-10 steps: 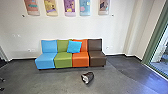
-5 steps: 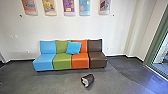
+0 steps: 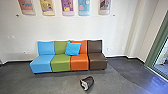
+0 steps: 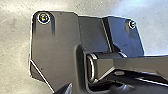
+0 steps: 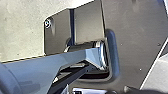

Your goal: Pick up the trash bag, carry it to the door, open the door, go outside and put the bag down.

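On the grey floor in front of the couch lies the trash bag (image 3: 87,83), a small dark bundle with a whitish patch on its left side, low in the head view and right of the middle. Nothing touches it there. At the right edge a green frame (image 3: 156,47) borders glass; whether it is the door, I cannot tell. The left and right wrist views show the robot's own dark plate and jointed bar over pale floor, and how the grippers stand cannot be made out.
Behind the bag, a couch of blue, green, orange and brown seats (image 3: 98,61) stands by the white wall, with a blue cushion (image 3: 72,48) on it. Several colourful panels (image 3: 84,7) hang above. Grey floor (image 3: 50,82) stretches across the front.
The head view has shifted: couch and bag appear slightly nearer and lower, and less of the glass at the right shows. The bag lies in the same place before the couch.
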Controlling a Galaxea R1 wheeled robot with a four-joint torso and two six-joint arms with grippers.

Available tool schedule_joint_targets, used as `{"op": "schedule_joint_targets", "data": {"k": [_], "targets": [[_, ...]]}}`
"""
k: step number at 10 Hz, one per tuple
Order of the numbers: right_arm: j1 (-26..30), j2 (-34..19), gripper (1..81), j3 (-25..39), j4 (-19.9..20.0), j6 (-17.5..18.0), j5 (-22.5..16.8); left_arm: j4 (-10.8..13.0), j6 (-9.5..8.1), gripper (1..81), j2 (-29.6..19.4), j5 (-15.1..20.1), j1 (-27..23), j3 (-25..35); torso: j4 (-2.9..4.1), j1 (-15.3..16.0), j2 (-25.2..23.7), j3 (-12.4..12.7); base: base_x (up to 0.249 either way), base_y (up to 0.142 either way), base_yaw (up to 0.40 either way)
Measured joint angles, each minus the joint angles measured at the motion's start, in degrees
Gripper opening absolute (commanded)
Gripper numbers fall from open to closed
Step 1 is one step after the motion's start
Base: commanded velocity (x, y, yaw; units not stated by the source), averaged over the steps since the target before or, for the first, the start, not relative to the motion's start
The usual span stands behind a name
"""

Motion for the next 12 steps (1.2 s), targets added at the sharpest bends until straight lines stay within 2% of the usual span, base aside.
{"op": "schedule_joint_targets", "data": {"k": [12], "targets": [[-0.1, -0.1, 81.1, -1.4, 0.0, 0.0, 0.0, -0.1, 0.0, 81.1, 0.0, 0.0, -0.1, 0.1, 0.0, 0.0, 0.0, 0.0, 0.164, -0.061, 0.0]]}}
